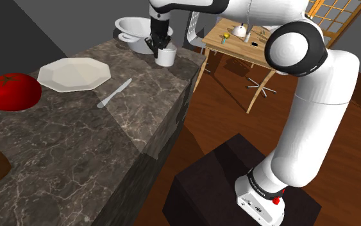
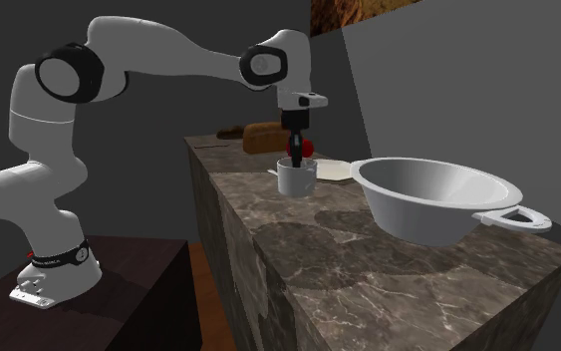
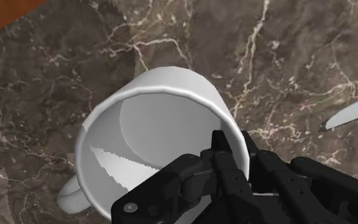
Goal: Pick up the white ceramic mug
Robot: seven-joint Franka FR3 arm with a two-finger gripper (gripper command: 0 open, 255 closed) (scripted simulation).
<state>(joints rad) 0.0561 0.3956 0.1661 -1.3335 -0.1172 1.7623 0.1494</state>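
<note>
**While the fingers straddle the rim, the lift is not yet begun**

As far as we can judge from the wrist view, our gripper is narrowed onto the wall of the white mug. One of its black fingers reaches inside the cup and the other stands outside. The rim runs between them with no gap that we can make out. We read this as a pinch on the wall, though the fingers' own bulk hides part of the contact. The mug's handle juts out to one side of the gripped spot, free of the fingers.

In the upper middle of the shoulder view, the gripper points straight down into the mug, near the far corner of the dark veined counter. In the second exterior view, gripper and mug sit just left of centre, and the mug stands upright with its base on the stone. We therefore judge the grasp made, or nearly so, and the lift yet to come.

A wide white bowl stands close beside the mug. A knife, a plate and a tomato lie well apart, toward the shoulder view's left.

The next move calls for a firm squeeze and a straight rise. A pinch on one wall could let the mug tilt or slip, and the bowl leaves little room for sideways drift.
</note>
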